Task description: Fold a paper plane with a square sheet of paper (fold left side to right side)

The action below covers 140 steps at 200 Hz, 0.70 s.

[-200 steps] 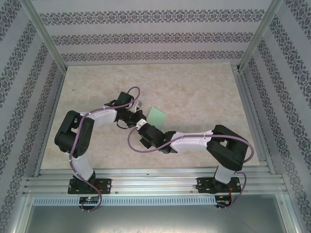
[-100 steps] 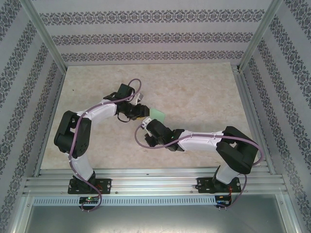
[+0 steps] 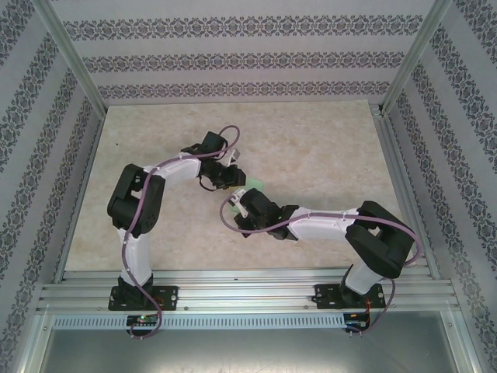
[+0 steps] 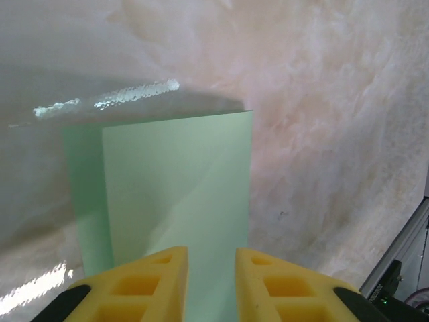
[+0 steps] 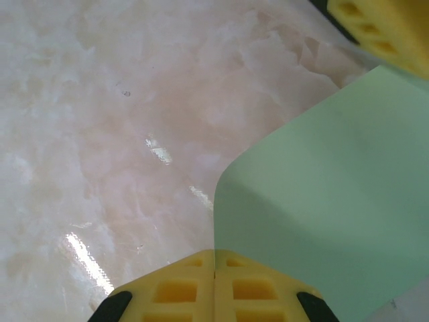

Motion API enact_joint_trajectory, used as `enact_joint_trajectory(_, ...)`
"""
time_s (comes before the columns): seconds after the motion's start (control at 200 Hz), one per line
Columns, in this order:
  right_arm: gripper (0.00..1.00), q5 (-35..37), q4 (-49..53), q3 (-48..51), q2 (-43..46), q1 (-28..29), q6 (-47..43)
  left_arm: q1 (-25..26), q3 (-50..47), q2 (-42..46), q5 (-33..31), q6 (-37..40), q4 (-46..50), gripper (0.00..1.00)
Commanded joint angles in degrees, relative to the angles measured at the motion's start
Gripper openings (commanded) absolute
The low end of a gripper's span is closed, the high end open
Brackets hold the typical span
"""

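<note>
Beige marbled tabletop (image 3: 326, 148) lies between wallpapered panels with dark floral stripes (image 3: 233, 58). Seen from above, the white-and-black left arm (image 3: 167, 172) rises from the silver rail (image 3: 248, 281) at the near edge. It reaches inward to mid-table, ending in the left gripper (image 3: 238, 178).

In its own wrist view the left gripper (image 4: 211, 258) points along a thin, pale mint-green sheet of paper (image 4: 177, 181). Its yellow foam fingers (image 4: 151, 282) stand slightly apart, and green shows through the narrow gap between them, so they are clamped on nothing. The sheet is doubled over here (a darker under-layer shows as a strip along its left side), and its far edge is straight.

From above, a small patch of the sheet of paper (image 3: 254, 184) shows at mid-table, just beside both grippers. The right gripper (image 3: 245, 200) meets it from the near side, at the end of the white-and-black right arm (image 3: 326, 224), which stretches in from the right.

In the right wrist view the right gripper (image 5: 214, 258) has its yellow fingers pressed together. The left edge of the sheet (image 5: 322, 201) runs straight into their seam and is pinched there. From that point the paper bows upward and away to the right. One yellow finger of the left gripper (image 5: 389, 27) sits at the sheet's far corner.
</note>
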<state>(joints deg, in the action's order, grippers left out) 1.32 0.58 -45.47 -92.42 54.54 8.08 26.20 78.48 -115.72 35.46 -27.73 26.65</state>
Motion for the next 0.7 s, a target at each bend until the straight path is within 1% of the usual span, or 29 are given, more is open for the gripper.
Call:
enact_joint_trajectory(0.0, 0.0, -2.1, -2.3, 0.7, 0.0, -1.1, 1.7, 1.5, 2.5, -2.9, 1.6, 2.3, 0.3, 0.26)
enact_joint_trajectory(0.11, 0.0, -3.5, -2.5, 1.1, 0.5, -2.5, 3.1, 1.5, 2.8, -4.9, -0.5, 3.0, 1.4, 0.25)
enact_joint_trajectory(0.2, 0.0, -6.5, -2.9, 1.3, 0.5, -4.5, 4.8, 1.5, 2.8, -6.1, -1.5, 3.8, 2.3, 0.25)
enact_joint_trajectory(0.37, 0.0, -15.7, -2.9, 0.9, -1.1, -9.7, 10.4, 1.6, 1.7, -7.5, -1.7, 3.9, 1.8, 0.24)
enact_joint_trajectory(0.46, 0.0, -18.9, -3.6, 1.3, -1.8, -11.7, 13.1, 1.6, 1.5, -7.8, -2.1, 3.9, 1.8, 0.24)
enact_joint_trajectory(0.694, 0.0, -23.4, -5.2, 2.1, -4.3, -14.9, 18.3, 1.7, 1.4, -7.8, -2.3, 3.9, 1.9, 0.23)
